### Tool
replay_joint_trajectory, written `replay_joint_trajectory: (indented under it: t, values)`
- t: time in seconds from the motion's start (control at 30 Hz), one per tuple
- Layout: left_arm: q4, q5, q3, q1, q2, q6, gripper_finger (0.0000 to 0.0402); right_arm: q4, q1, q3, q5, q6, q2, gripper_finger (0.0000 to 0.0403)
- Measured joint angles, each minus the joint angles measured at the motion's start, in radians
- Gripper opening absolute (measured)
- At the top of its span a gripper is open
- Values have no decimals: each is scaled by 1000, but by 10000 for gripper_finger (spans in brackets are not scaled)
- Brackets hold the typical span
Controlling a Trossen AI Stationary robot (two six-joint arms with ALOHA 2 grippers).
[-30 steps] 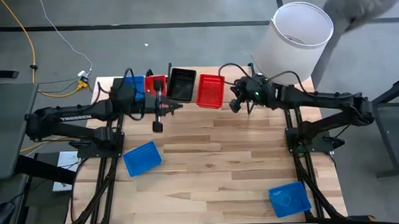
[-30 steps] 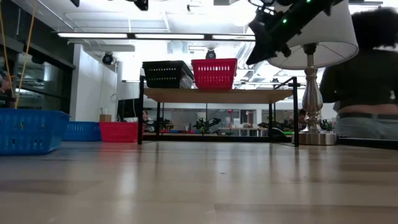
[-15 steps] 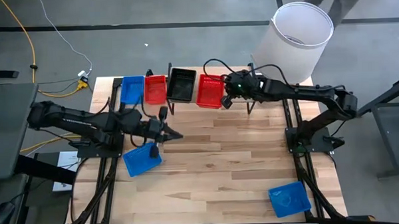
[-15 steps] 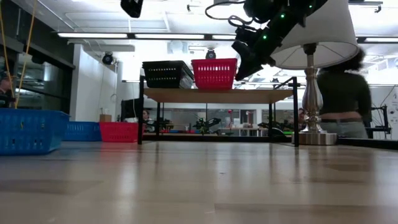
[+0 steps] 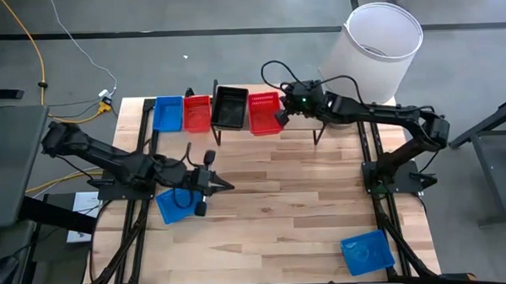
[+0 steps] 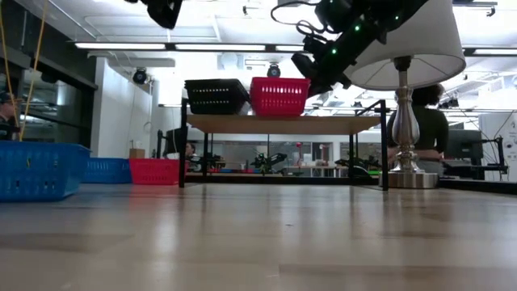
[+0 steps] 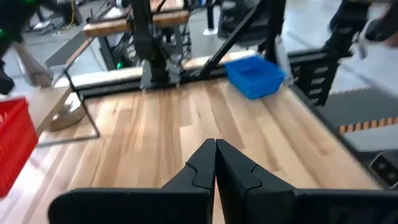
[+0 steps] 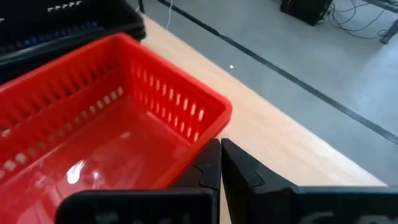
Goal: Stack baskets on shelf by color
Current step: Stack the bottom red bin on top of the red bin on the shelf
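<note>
On the shelf (image 5: 301, 126) at the table's far edge a black basket (image 5: 231, 106) and a red basket (image 5: 264, 113) stand side by side, bottoms flat on the plank. My right gripper (image 5: 278, 117) is shut, at the red basket's right wall. My left gripper (image 5: 227, 187) is shut and holds nothing. It hovers over the table's left middle, pointing right. Just behind it a blue basket (image 5: 177, 204) lies on the table. Left of the shelf, a blue basket (image 5: 168, 114) and a red one (image 5: 197, 113) sit on the tabletop. Another blue basket (image 5: 366, 251) lies near right. My right gripper's shut fingers (image 8: 211, 163) lie against the outer side of the red basket's right-hand long wall (image 8: 186, 134), low down near its corner. They come slanting down from the table's right. The basket stands flat on the shelf, next to the black one.
A white-shaded lamp (image 5: 383, 40) stands at the far right corner, beside the shelf's right end. A person (image 6: 428, 133) stands in the room beyond the table. Bare wood lies open in the table's middle (image 5: 289, 200).
My left gripper has swung from beside the shelf's left end toward the near edge and down, turning to point at the table's right. My right gripper has moved left to the red basket on the shelf, which now stands squarer beside the black one.
</note>
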Motion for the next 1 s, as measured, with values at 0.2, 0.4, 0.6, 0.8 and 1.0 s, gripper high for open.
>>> replay_joint_trajectory:
  t: [0.2,0.4,0.6,0.8,1.0]
  values:
    - [-11,-44,0,-9,54,-17,0,8,-20,-1,75,-63,-8,0]
    - [-12,-45,0,-9,62,-23,0,-103,25,0,97,-112,-130,0]
    - [-13,-45,0,-9,40,-15,0,-329,105,0,-102,-105,-192,0]
    - [-37,-92,0,-9,37,-12,0,-413,205,-1,-161,-103,-152,0]
    - [-50,-117,0,-8,37,-14,0,-293,266,-1,-149,-105,-109,0]
